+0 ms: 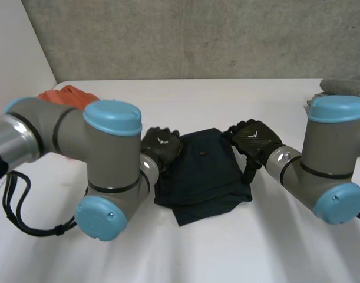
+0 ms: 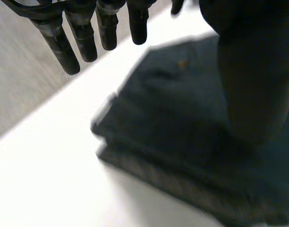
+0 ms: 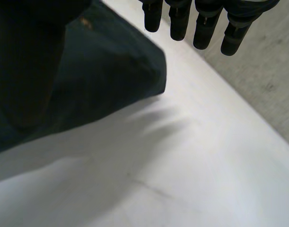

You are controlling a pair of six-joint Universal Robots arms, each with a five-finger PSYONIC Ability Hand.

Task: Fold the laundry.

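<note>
In the middle of the white worktop a dark blue garment is lying folded into a rough square, with a lower layer peeking out along its near edge. The left hand is hovering at the garment's left edge, its fingers hanging straight and holding nothing. Its thumb is blurring across the cloth, so contact is hard to judge. The right hand is sitting at the far right corner, its fingers likewise straight and empty. An orange cloth is lying half hidden behind the left arm. A grey cloth is being cut off beyond the right arm.
</note>
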